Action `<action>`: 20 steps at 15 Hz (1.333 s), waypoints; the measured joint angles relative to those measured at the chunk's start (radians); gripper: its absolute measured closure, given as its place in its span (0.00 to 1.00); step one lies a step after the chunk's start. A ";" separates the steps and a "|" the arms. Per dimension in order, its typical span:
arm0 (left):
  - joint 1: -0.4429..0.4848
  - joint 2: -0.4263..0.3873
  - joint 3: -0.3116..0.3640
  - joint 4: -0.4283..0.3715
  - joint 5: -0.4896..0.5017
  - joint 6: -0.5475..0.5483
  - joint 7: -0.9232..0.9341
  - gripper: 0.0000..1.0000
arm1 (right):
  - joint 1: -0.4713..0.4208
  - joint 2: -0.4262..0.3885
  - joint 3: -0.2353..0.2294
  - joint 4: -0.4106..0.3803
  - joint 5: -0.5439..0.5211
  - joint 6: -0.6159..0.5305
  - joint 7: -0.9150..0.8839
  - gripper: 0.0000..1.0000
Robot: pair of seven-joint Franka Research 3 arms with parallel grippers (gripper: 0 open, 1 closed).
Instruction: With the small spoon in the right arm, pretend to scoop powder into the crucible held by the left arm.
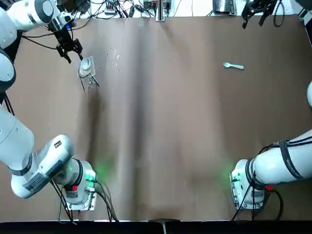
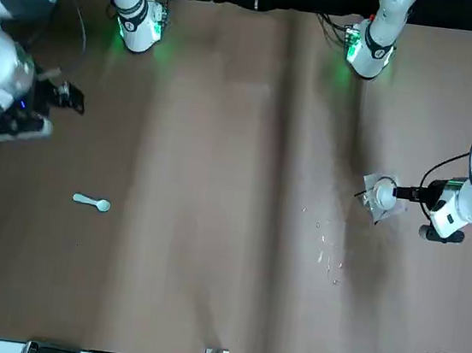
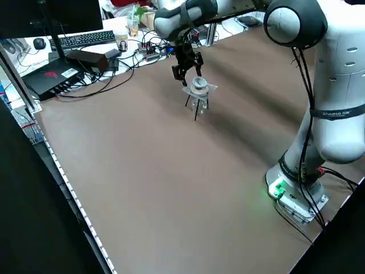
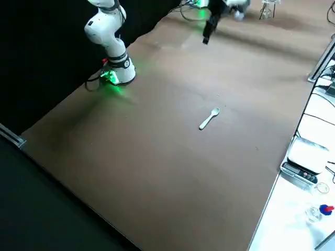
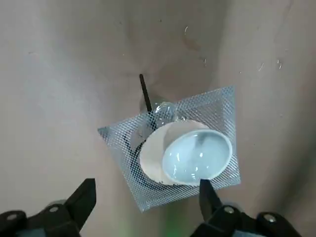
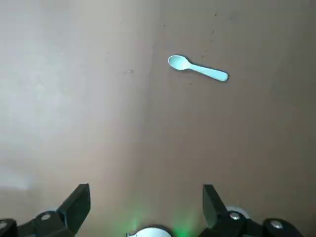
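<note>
A small white crucible [image 5: 192, 155] sits on a wire-mesh square [image 5: 123, 143] atop a thin tripod stand, at the far left of the table [image 1: 87, 65]. My left gripper [image 1: 72, 52] hovers open just beside and above it, its fingers [image 5: 85, 196] apart and touching nothing. The small pale spoon [image 1: 233, 66] lies flat on the table at the far right, also visible as the spoon [image 6: 198, 68] in the right wrist view. My right gripper [image 1: 254, 15] is open and raised beyond the spoon, near the far edge, holding nothing.
A few pale specks [image 1: 115, 56] lie on the brown table surface [image 1: 165, 122] right of the stand. Cables and equipment [image 1: 117, 7] line the far edge. The arm bases [image 1: 80, 187] stand at the near edge.
</note>
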 joint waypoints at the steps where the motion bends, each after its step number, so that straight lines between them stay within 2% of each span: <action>1: 0.003 0.000 0.000 -0.011 -0.002 0.012 0.004 0.07 | 0.000 0.045 0.000 -0.002 0.000 0.020 0.005 0.00; 2: 0.005 0.000 -0.001 -0.017 -0.002 0.022 0.005 0.10 | 0.001 0.091 0.001 -0.002 0.000 0.042 0.011 0.00; 3: 0.005 0.000 -0.002 -0.022 -0.002 0.030 0.008 0.19 | 0.001 0.127 0.001 -0.001 0.000 0.059 0.013 0.00; 4: 0.005 0.000 -0.002 -0.027 -0.002 0.038 0.013 0.22 | 0.002 0.151 0.001 0.000 0.000 0.072 0.013 0.00; 5: 0.005 0.001 -0.003 -0.030 -0.002 0.043 0.017 0.23 | 0.004 0.162 0.002 0.001 -0.001 0.081 0.009 0.00; 6: 0.005 0.003 -0.004 -0.032 -0.002 0.047 0.020 0.32 | 0.007 0.164 0.003 0.003 -0.002 0.083 -0.012 0.00; 8: 0.005 0.006 -0.005 -0.033 -0.003 0.060 0.022 0.36 | 0.013 0.159 0.005 0.005 -0.002 0.082 -0.102 0.00; 9: 0.003 0.007 -0.007 -0.033 -0.003 0.066 0.022 0.44 | 0.015 0.158 0.006 0.005 -0.005 0.081 -0.145 0.00; 11: -0.001 0.009 -0.009 -0.035 -0.003 0.079 0.023 0.53 | 0.015 0.161 0.006 0.001 -0.035 0.081 -0.276 0.00; 20: -0.026 0.033 -0.010 -0.038 -0.003 0.118 0.016 0.58 | -0.004 0.189 -0.001 -0.019 -0.089 0.094 -0.809 0.00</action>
